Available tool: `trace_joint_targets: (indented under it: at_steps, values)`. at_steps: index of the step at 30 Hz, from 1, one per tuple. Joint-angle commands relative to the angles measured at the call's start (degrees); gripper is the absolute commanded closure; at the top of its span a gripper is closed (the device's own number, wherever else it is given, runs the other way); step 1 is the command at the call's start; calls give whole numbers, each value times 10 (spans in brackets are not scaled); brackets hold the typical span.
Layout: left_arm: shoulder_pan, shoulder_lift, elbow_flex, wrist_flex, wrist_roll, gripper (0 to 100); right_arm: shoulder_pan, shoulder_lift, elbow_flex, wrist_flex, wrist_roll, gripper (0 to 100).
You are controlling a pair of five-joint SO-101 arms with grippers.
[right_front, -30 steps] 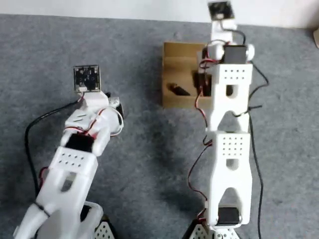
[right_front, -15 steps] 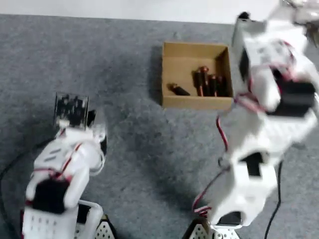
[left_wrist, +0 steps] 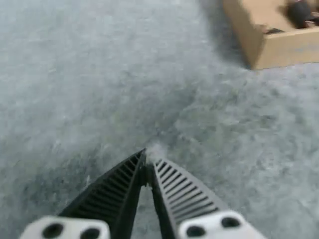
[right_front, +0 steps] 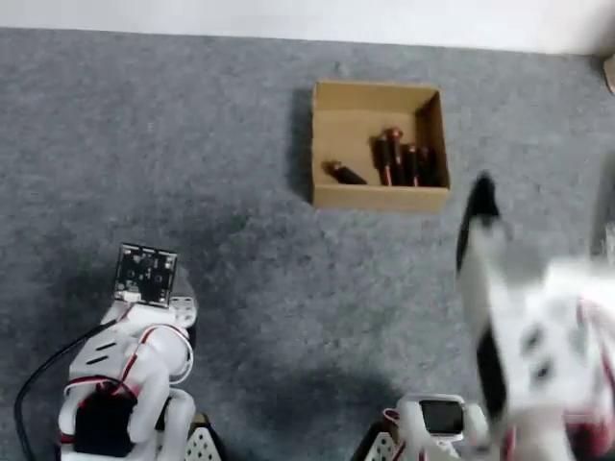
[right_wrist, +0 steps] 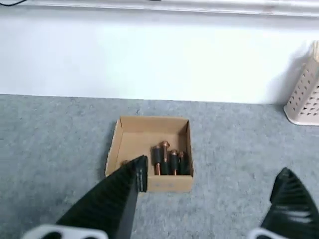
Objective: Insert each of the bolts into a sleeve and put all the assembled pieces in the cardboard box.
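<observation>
Right hand [right_wrist: 213,167] agape above carpet [right_wrist: 239,129], cardboard box [right_wrist: 169,185] beyond.

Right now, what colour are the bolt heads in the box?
Copper-orange bolt heads, on black sleeves; the right wrist view shows them best.

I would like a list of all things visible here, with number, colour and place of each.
cardboard box: one, brown, far side, right of the middle.
assembled pieces: five as far as I can tell, black and copper, inside the box.
table cover: one, grey, under everything.
perforated container: one, cream, far right corner.
left arm: one, white, near left; its left fingers black, shut.
right arm: one, white, near right; its right fingers black, open.
</observation>
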Motion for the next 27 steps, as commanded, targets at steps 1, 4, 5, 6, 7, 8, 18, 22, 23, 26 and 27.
trace_joint_targets:
  at_steps: [1,4,5,6,7,8,18,22,23,26,27]
  values:
    - [-35,-4,10,2,-2,993,-5,-142,173,-50,0,642]
    - [-37,-5,45,4,-2,993,-5,-267,361,-95,0,642]
    - [-36,-5,60,3,-2,993,-5,-312,429,-116,0,642]
    - [-36,-5,75,3,-2,993,-5,-358,494,-142,0,642]
    - [-36,-5,88,3,-2,993,-4,-406,557,-166,0,642]
    - [-36,-5,102,3,-2,993,-3,-455,618,-187,0,642]
    - [-40,-5,191,6,-3,993,14,-531,784,-240,-1,642]
    - [-36,-5,227,2,-3,991,19,-548,916,-288,0,642]
    - [-36,-5,235,2,-3,990,29,-557,960,-303,0,642]
    - [-36,-4,247,4,-2,990,58,-570,1084,-354,0,642]
    - [-36,-4,247,4,-2,990,70,-568,1120,-371,-2,642]
